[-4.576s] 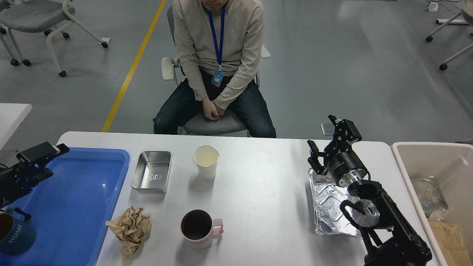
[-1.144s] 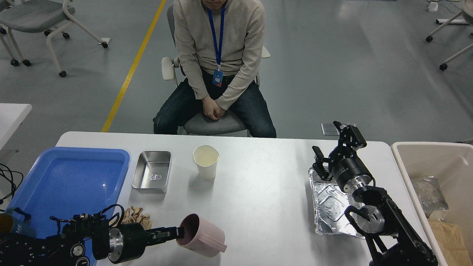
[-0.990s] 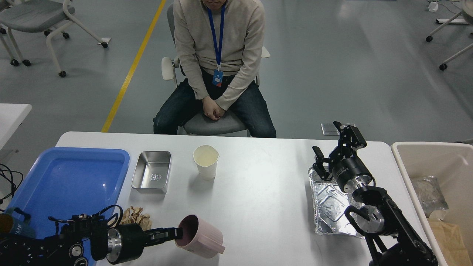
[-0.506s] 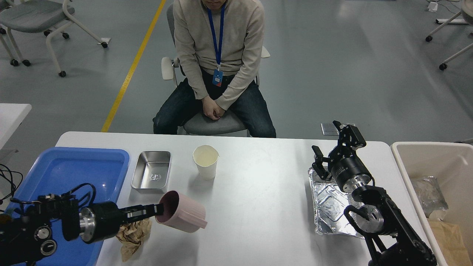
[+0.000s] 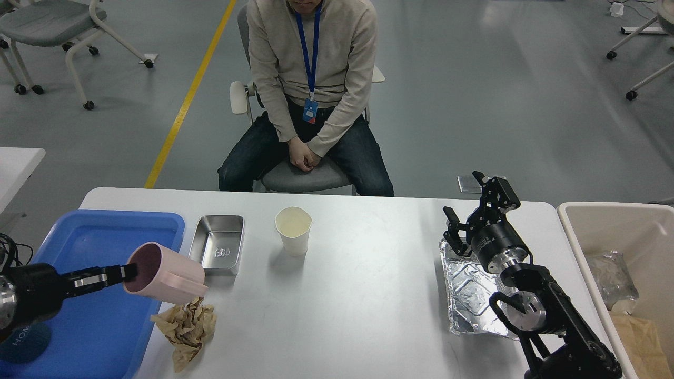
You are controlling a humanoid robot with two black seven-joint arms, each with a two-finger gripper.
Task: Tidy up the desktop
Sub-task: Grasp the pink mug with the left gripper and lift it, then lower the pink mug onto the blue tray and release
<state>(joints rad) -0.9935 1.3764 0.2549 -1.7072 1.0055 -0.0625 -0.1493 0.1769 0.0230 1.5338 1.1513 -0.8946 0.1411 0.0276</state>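
Note:
The white desktop (image 5: 358, 295) fills the lower part of the head view. My left gripper (image 5: 126, 272) is shut on the rim of a pink mug (image 5: 166, 275) and holds it tipped on its side in the air, over the right edge of the blue tray (image 5: 100, 231). A crumpled brown paper (image 5: 187, 327) lies below the mug. A steel box (image 5: 217, 243) and a white paper cup (image 5: 293, 230) stand further back. My right gripper (image 5: 468, 202) is open above the back edge of a foil sheet (image 5: 468, 292).
A dark blue mug (image 5: 21, 342) sits in the tray's near left corner. A beige bin (image 5: 626, 252) with bags and paper stands at the right. A seated person (image 5: 310, 84) faces the table's far edge.
My left arm has lifted the pink mug from the front middle of the table and carried it left and back, to the tray's right edge. The right arm has barely moved.

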